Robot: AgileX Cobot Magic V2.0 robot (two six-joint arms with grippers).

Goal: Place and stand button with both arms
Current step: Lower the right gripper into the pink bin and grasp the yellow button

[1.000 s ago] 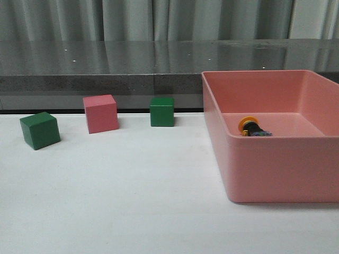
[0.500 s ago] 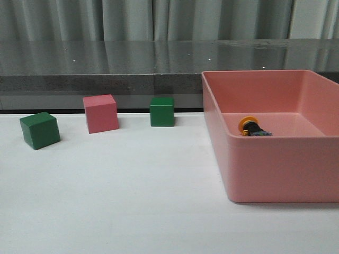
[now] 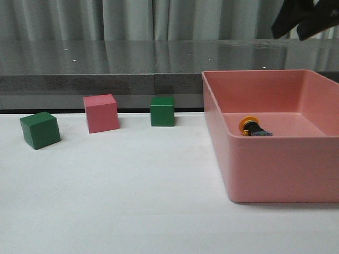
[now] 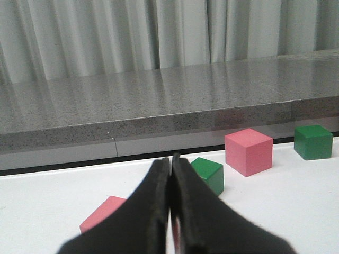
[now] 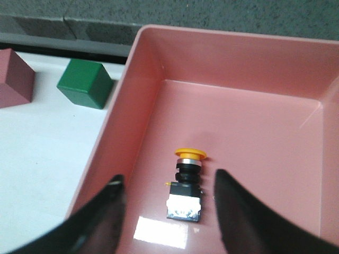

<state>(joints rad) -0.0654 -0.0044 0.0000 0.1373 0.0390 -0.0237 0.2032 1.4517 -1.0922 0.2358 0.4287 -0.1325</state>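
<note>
The button (image 3: pixel 253 128) lies on its side on the floor of the pink bin (image 3: pixel 275 169), with its yellow cap toward the bin's far-left side. In the right wrist view the button (image 5: pixel 186 186) lies between my open right gripper's (image 5: pixel 167 179) two fingers, which hang above it and do not touch it. Part of the right arm (image 3: pixel 304 18) shows at the top right of the front view, above the bin. My left gripper (image 4: pixel 170 160) is shut and empty, well above the white table, and it does not show in the front view.
A green cube (image 3: pixel 39 129), a pink cube (image 3: pixel 100 113) and another green cube (image 3: pixel 162 111) stand along the table's far left side. The left wrist view also shows a pink cube (image 4: pixel 103 213) near the fingers. A grey ledge (image 3: pixel 106 79) runs behind the table.
The right arm has come into the front view at the top right. The button and the cubes have not moved.
</note>
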